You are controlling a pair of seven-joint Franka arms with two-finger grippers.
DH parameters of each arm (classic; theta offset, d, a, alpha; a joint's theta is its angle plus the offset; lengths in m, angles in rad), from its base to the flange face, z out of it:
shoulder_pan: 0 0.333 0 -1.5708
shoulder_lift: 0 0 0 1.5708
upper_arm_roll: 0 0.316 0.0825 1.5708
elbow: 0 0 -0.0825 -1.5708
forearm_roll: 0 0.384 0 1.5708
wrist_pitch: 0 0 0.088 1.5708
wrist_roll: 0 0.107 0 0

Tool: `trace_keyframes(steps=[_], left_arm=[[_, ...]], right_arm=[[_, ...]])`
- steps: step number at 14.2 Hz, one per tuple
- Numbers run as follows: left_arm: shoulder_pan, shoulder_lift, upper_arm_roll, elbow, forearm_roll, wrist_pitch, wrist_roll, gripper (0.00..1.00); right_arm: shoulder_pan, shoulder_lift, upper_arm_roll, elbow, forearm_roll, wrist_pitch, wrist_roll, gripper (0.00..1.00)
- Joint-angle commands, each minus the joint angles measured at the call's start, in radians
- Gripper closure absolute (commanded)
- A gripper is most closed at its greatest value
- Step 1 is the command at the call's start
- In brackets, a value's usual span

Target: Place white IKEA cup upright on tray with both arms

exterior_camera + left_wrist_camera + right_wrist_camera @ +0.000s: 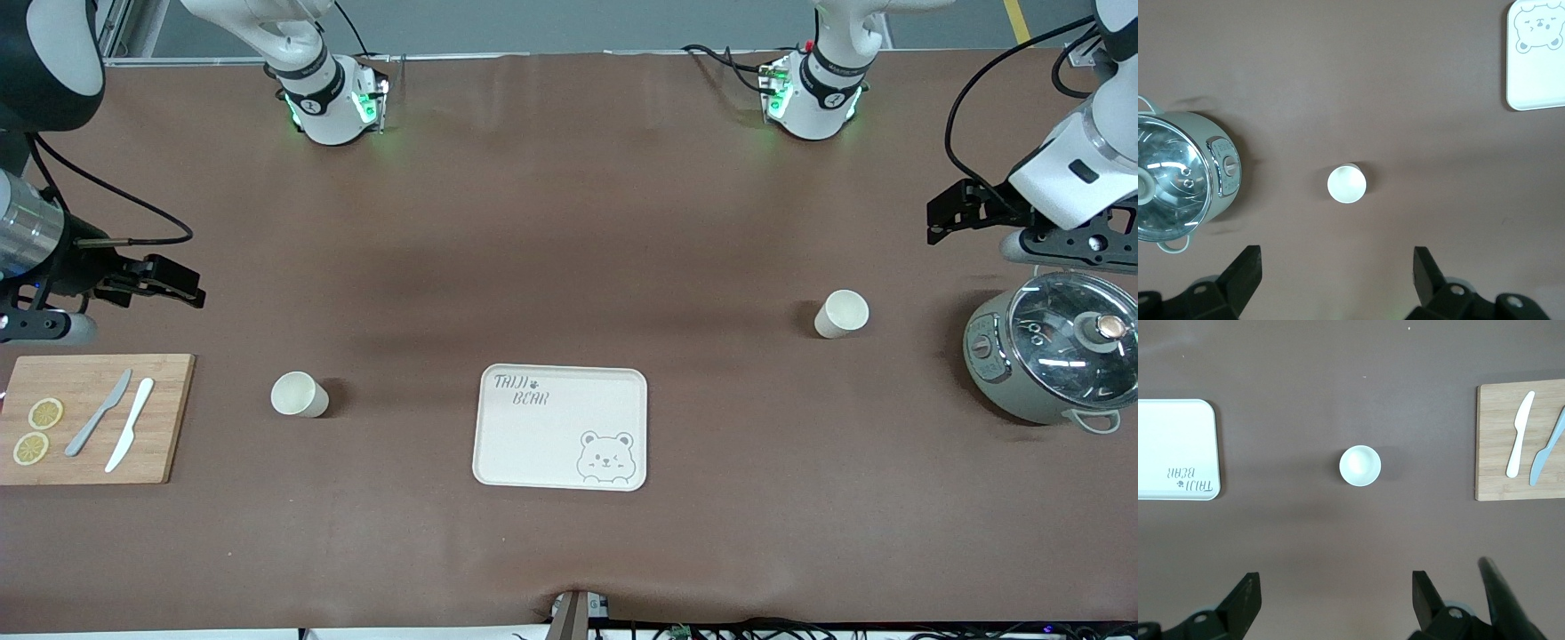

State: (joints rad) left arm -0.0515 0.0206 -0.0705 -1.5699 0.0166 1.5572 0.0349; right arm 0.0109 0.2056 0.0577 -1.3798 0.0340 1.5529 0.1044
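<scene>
Two white cups are seen standing upright on the brown table: one between the cutting board and the tray, toward the right arm's end, and another between the tray and the pot, toward the left arm's end and farther from the front camera. The tray is bare, so nothing has been placed yet. Each cup is judged light, stiff and smooth-walled, likely to slip or tip if pinched near the rim alone; a hold across the wall, one finger inside and one outside or both around the body, is judged safest. The right gripper is held in the air over the table just above the cutting board's edge, its fingers spread apart and empty; in the right wrist view the cup is seen straight ahead of it. The left gripper hangs over the table by the pot, fingers likewise apart. Two knives and lemon slices lie on the board. The paths to both cups look unobstructed, though the glass-lidded pot stands close to the left arm.
</scene>
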Motion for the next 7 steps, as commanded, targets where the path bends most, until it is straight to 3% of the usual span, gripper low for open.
trace_keyframes(steps=[1, 7], left_arm=[[-0.002, 0.01, 0.0, 0.022, 0.006, -0.008, -0.012, 0.0], [0.005, 0.01, 0.001, 0.013, -0.018, 0.02, 0.003, 0.0]], right_arm=[[-0.002, -0.008, 0.002, 0.008, -0.003, -0.016, 0.011, 0.0], [-0.002, -0.008, 0.001, 0.01, -0.003, -0.016, 0.011, 0.0]])
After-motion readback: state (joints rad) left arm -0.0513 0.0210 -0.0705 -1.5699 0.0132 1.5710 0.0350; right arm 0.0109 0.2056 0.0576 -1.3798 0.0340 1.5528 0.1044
